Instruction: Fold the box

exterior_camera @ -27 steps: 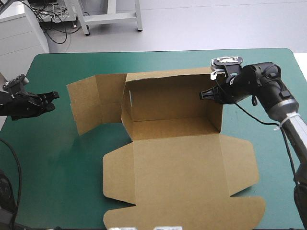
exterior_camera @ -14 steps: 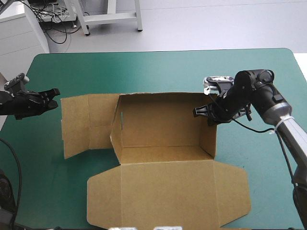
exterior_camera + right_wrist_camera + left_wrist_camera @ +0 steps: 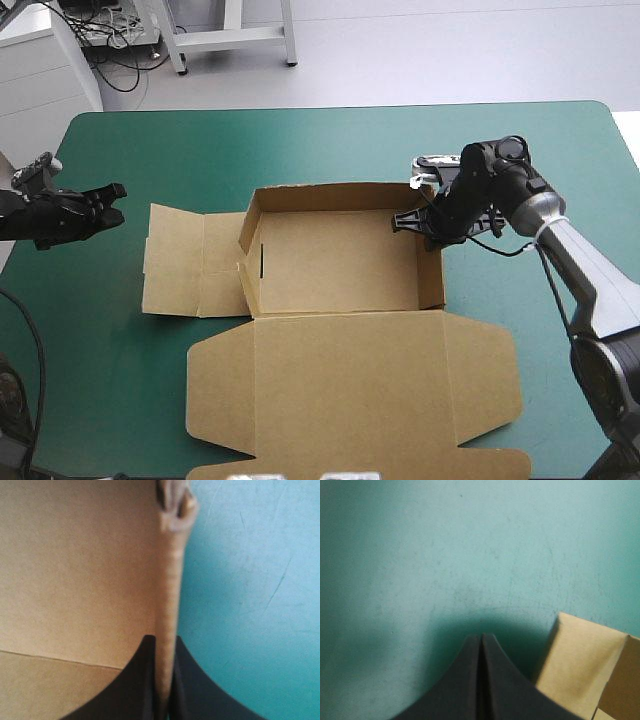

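On the right wall of the box my right gripper is clamped; left gripper, pressed together and empty, lies nearer the flat left flap.

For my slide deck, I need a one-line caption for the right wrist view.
Right gripper, jaws shut on a raised side wall of the box, with the teal-green cover outside it.

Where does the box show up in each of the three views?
High view: box mid-table, right end effector gripping its right side.
Left wrist view: only a flap corner, beside the left end effector.
Right wrist view: wall edge held in the right end effector.
Shared landmark: the teal-green cover.
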Motion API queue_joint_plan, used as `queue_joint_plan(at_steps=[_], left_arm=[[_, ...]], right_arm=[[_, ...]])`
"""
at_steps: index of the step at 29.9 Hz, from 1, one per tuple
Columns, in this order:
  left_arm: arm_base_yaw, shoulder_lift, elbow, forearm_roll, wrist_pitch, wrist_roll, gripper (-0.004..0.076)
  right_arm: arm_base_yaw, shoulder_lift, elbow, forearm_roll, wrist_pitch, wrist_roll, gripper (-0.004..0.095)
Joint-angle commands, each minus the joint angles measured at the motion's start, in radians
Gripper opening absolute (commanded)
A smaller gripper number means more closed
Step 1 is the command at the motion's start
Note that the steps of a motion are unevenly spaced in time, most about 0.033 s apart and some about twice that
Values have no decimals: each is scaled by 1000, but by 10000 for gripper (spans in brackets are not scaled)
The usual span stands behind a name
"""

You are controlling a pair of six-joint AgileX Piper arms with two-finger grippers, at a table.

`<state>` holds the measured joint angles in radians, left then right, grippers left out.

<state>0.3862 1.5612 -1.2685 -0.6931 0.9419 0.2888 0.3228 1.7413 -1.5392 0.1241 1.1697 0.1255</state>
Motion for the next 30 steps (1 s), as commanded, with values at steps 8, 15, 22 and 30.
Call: queue_joint_plan(at_steps=[8, 15, 22, 30], left_arm=[[0, -41, -25, -59, -30, 3, -15], [0, -41, -25, -55, -44, 3, -15], [0, -41, -25, -52, -52, 7, -15], [0, -41, -25, -52, -60, 28, -15]], right_arm=[[-2, 63, -156, -90, -29, -7, -15], [-4, 84, -206, -71, -10, -31, 287], [-4, 84, -306, -114, 71, -26, 766], [-4, 12, -389, -103, 79, -24, 793]])
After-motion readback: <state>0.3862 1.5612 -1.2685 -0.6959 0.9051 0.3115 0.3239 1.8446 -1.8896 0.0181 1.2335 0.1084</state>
